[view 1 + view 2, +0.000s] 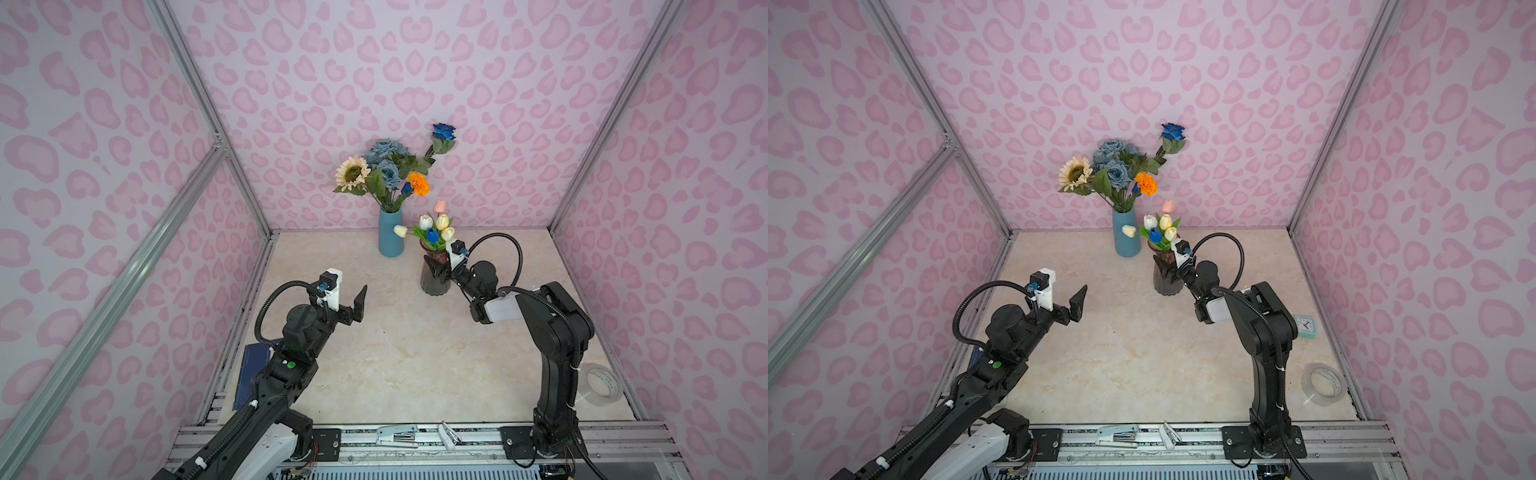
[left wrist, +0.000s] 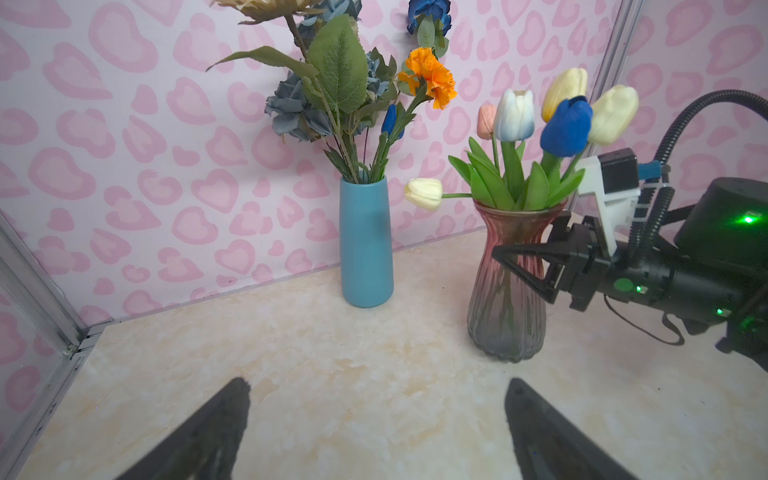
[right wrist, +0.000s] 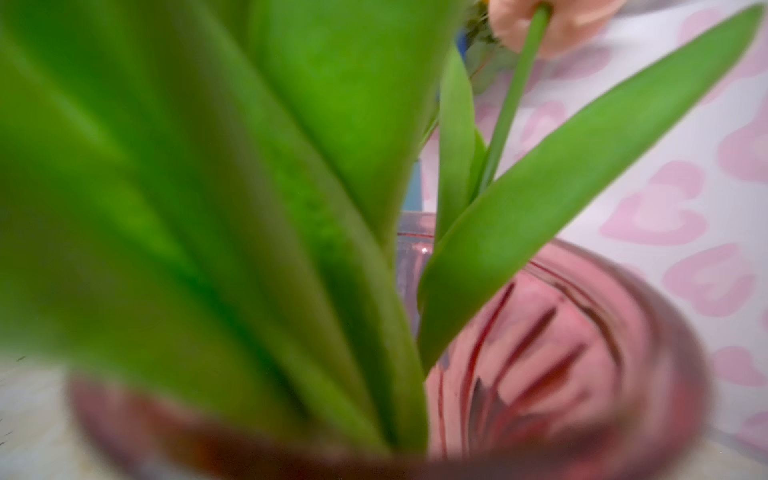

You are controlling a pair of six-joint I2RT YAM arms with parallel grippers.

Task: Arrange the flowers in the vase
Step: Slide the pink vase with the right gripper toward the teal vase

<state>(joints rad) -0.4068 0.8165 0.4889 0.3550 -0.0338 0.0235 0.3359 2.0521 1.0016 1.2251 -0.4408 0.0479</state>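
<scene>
Tulips [image 2: 567,126] rise just above the right gripper [image 2: 528,239] at the pink vase [image 2: 505,316], grip unclear; left gripper [image 2: 378,384] spread, empty

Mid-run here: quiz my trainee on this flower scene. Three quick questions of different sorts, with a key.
1. Which pincer is at the neck of the pink glass vase?
2. The orange marigold stands in: A) the blue vase, B) the pink glass vase, C) neither.
3. True or false: the left pincer holds a flower.
Key: 1, the right pincer; 2, A; 3, false, it is open and empty.
</scene>
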